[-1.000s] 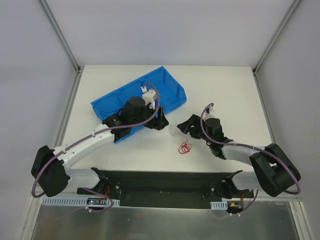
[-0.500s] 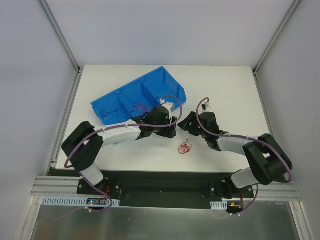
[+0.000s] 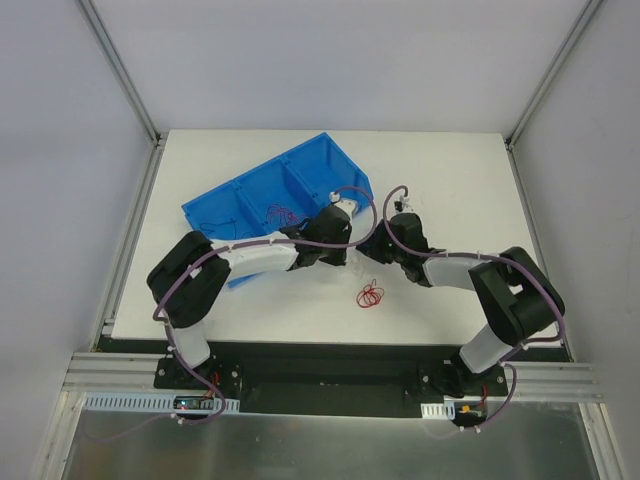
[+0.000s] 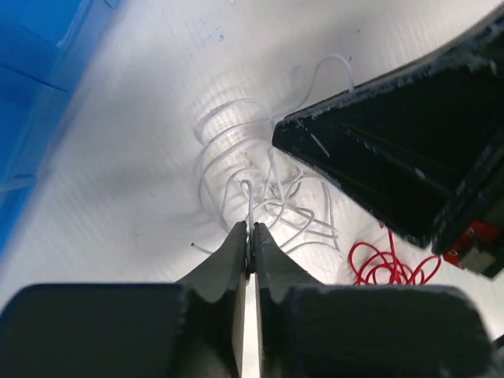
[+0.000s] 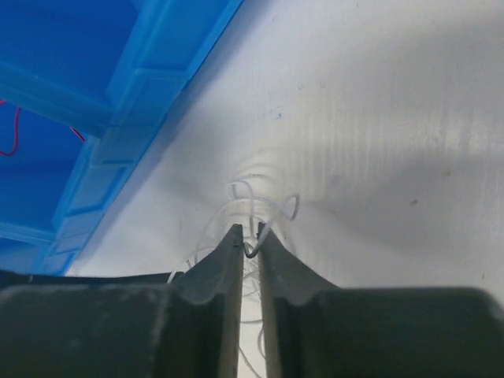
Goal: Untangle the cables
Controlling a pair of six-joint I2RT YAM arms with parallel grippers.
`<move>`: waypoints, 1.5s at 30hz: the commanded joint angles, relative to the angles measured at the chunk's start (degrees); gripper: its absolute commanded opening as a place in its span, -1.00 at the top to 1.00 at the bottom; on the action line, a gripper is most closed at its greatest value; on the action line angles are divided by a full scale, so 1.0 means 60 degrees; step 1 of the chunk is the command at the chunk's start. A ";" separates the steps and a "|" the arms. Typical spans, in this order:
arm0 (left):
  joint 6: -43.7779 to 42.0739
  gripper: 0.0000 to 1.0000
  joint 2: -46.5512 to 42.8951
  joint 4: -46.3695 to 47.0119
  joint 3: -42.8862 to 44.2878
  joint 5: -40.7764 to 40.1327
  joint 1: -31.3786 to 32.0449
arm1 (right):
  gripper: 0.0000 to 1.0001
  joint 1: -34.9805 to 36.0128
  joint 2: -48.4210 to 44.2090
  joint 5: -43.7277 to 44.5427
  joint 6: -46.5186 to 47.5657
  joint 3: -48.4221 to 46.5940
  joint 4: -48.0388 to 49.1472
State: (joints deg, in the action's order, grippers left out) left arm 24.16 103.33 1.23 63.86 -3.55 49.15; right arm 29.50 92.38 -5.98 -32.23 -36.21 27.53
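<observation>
the hair-thin, springy white wire tangle (image 4: 250, 183) lies on the desk (image 3: 450, 180) just beside the blue bin (image 3: 240, 200), left claw (image 4: 250, 240) pinched tight on 1 strand, right claw (image 5: 250, 240) narrowed around another loop, grip unclear; it looks weightless and slippery, best taken by single outer loops.

The blue bin (image 3: 240, 205) blocks the far left. The left gripper (image 4: 250, 234) and right gripper (image 5: 249, 239), both nipping the white cable (image 4: 236, 150), crowd the centre. The table (image 3: 470, 190) lies open on the right.
</observation>
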 commanded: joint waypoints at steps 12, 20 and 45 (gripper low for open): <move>-0.1141 1.00 -0.6537 -0.2430 -0.2467 -0.1559 0.0012 | 0.99 -0.0184 -0.2065 0.0937 0.0201 0.1477 0.1007; -0.0966 1.00 -0.9456 -0.3179 -0.3479 -0.2118 -0.0046 | 0.99 -0.0155 -0.4449 0.3014 0.0507 0.2898 0.1389; -0.0584 -0.56 -0.9780 -0.2375 -0.3979 0.1412 -0.0090 | 1.00 0.0503 -0.5891 -0.3703 0.2735 -0.0776 -0.1162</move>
State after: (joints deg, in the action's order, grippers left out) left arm 22.55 47.27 -16.34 37.98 0.19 49.01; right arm 31.00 54.87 -16.14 -16.49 -36.38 16.93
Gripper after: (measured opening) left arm 0.758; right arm 0.009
